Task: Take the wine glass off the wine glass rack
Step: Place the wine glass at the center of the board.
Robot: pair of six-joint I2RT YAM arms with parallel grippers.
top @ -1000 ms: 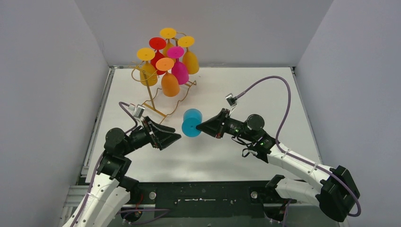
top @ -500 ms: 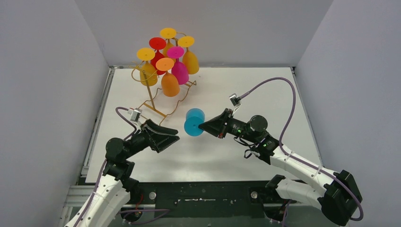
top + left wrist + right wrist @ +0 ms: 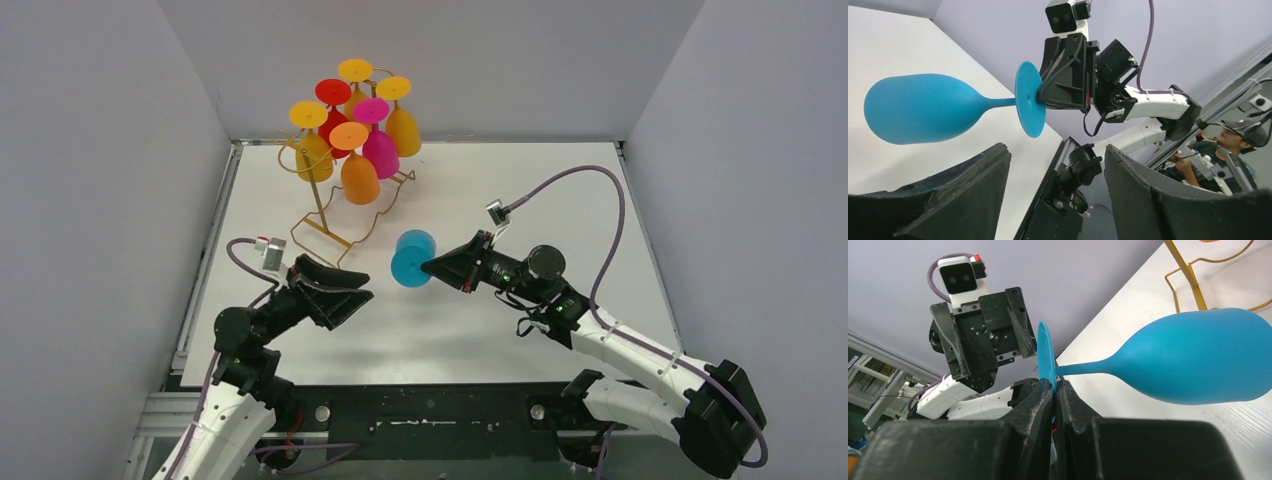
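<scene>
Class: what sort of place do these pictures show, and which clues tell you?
Probably a robotics lab cell: plain grey walls box in a white table, two robot arms are bolted at its edge, and a person wears a headset.

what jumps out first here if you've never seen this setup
A blue wine glass is held sideways over the middle of the table, with the right gripper pinching its round foot. At the far left stands a gold wire rack with six bright glasses hanging upside down. The left gripper sits open and empty just left of the blue glass.
</scene>
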